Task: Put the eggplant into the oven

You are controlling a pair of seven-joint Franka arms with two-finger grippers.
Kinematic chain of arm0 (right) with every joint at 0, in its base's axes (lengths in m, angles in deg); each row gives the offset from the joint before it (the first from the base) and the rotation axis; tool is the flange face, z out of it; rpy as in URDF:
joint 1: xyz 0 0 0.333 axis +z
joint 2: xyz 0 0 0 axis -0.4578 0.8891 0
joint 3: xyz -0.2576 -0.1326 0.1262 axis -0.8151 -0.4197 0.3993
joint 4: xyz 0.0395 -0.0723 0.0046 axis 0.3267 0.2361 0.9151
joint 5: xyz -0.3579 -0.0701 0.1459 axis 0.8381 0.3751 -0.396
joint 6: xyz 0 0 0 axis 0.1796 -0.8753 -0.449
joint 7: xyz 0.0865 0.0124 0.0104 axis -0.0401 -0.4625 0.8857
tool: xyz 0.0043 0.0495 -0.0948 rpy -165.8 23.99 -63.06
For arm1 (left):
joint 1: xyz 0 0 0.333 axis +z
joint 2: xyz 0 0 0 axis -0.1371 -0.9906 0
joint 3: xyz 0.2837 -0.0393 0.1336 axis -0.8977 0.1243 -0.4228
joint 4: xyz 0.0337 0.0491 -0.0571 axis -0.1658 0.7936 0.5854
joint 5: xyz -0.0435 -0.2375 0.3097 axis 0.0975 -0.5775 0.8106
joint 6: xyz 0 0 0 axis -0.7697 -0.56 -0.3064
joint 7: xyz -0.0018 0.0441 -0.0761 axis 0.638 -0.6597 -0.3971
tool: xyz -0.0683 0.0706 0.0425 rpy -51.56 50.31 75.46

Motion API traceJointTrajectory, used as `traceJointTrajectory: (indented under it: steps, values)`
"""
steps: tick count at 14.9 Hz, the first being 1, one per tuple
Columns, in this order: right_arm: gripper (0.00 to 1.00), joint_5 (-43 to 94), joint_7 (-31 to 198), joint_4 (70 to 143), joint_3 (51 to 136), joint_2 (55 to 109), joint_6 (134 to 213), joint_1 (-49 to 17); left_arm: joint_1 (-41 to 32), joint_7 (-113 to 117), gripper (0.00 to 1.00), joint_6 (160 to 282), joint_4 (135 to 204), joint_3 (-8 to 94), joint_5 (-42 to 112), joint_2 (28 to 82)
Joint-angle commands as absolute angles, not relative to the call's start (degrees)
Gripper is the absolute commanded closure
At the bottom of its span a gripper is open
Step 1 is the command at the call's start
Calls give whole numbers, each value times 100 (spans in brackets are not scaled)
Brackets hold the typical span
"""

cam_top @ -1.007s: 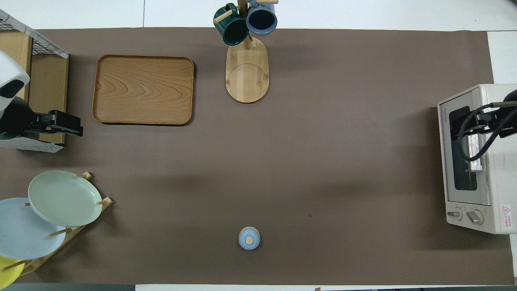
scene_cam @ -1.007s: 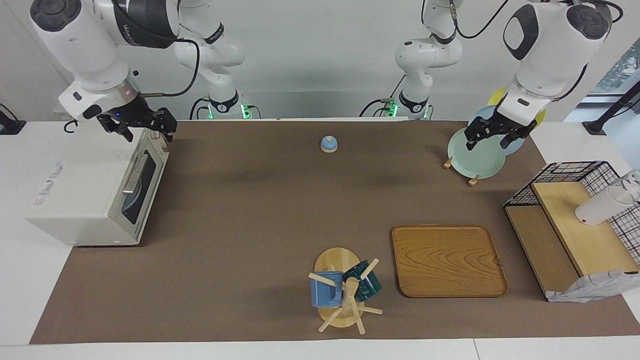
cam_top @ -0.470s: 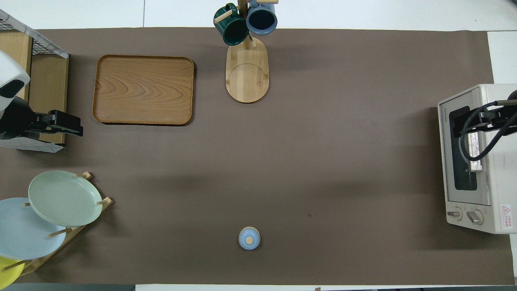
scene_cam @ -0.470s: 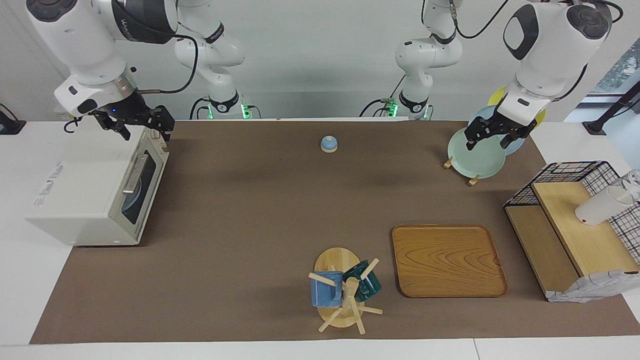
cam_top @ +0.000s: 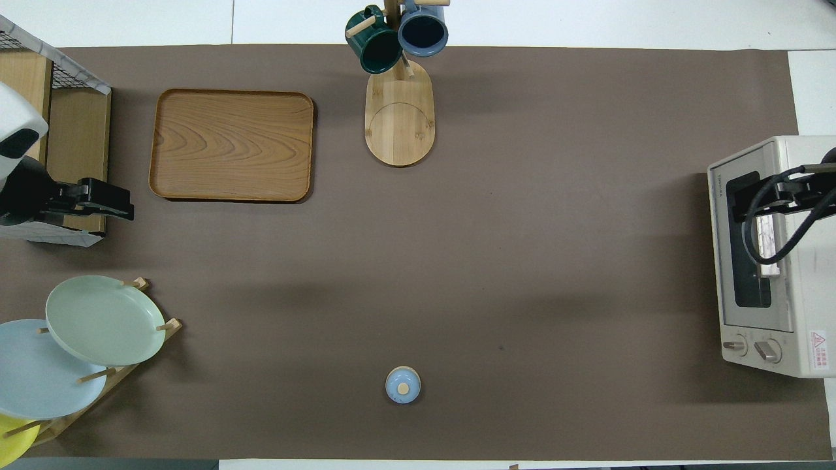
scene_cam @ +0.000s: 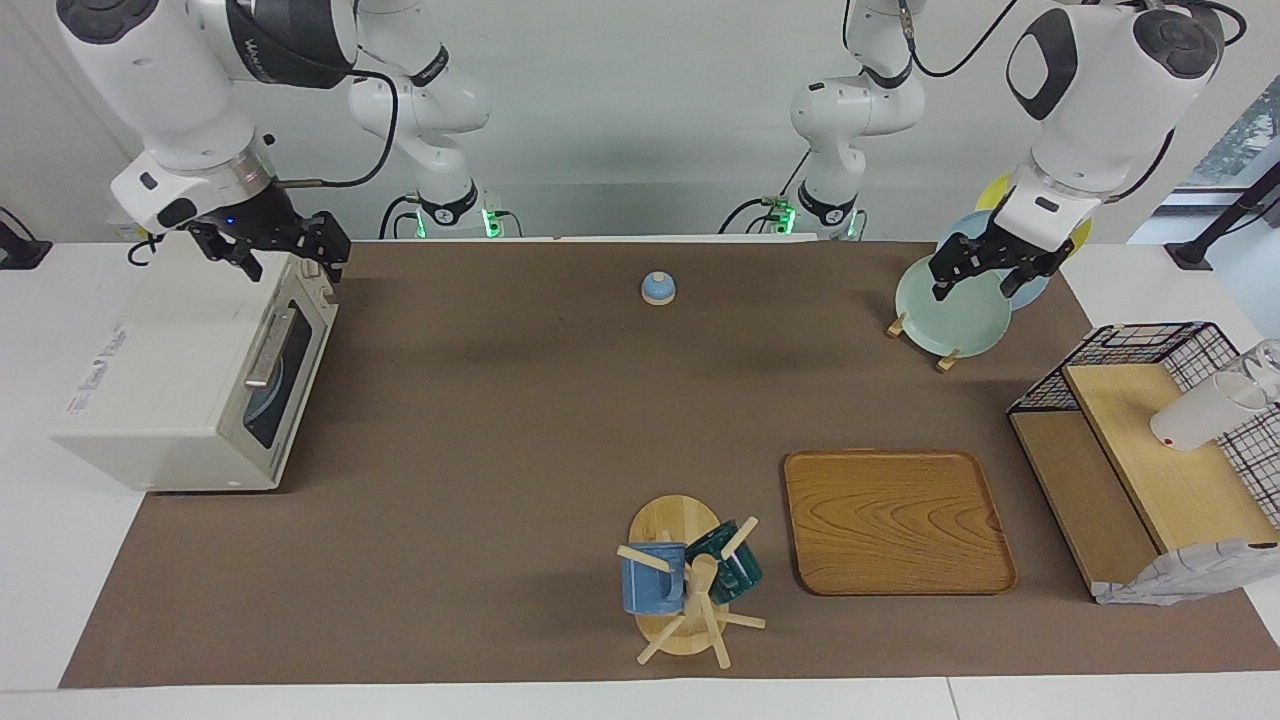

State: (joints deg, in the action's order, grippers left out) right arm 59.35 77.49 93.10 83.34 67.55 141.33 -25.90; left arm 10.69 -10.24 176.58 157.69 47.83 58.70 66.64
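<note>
The eggplant is out of view in both views. The white oven stands at the right arm's end of the table with its dark glass door closed; it also shows in the overhead view. My right gripper hangs over the top edge of the oven, above the door, and holds nothing that I can see; it also shows in the overhead view. My left gripper waits over the plate rack at the left arm's end, and it shows in the overhead view.
A plate rack with a green plate stands near the robots. A small blue lid, a wooden tray, a mug tree with two mugs and a wire shelf are on the brown mat.
My right gripper has risen a little over the oven's top edge. The left arm has not moved.
</note>
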Motion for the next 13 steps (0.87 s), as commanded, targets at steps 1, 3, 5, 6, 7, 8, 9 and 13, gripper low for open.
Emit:
traceJointTrajectory:
  steps: [1, 3, 5, 6, 7, 8, 9, 13]
  values:
    - [0, 5778, 7659, 9552, 8267, 6576, 14302, -2575, 1166, -1063, 0, 17655, 15857, 4841, 5964, 6780]
    - [0, 5778, 7659, 9534, 8276, 6585, 14310, -2601, 1166, -1063, 0, 17655, 15857, 4841, 5964, 6780]
    - [0, 5778, 7650, 9491, 8416, 6603, 14328, -2793, 1166, -1063, 0, 17655, 15856, 4841, 5964, 6780]
    - [0, 5778, 7650, 9482, 8425, 6611, 14328, -2786, 1166, -1063, 0, 17655, 15857, 4841, 5964, 6780]
    - [0, 5778, 7650, 9473, 8408, 6611, 14328, -2769, 1158, -1063, 0, 17655, 15857, 4841, 5964, 6780]
    - [0, 5778, 7650, 9473, 8417, 6611, 14328, -2768, 1166, -1063, 0, 17655, 15857, 4841, 5964, 6780]
    - [0, 5778, 7650, 9473, 8425, 6611, 14328, -2777, 1166, -1063, 0, 17655, 15857, 4841, 5964, 6780]
    - [0, 5778, 7650, 9473, 8417, 6611, 14328, -2777, 1158, -1063, 0, 17655, 15857, 4841, 5964, 6780]
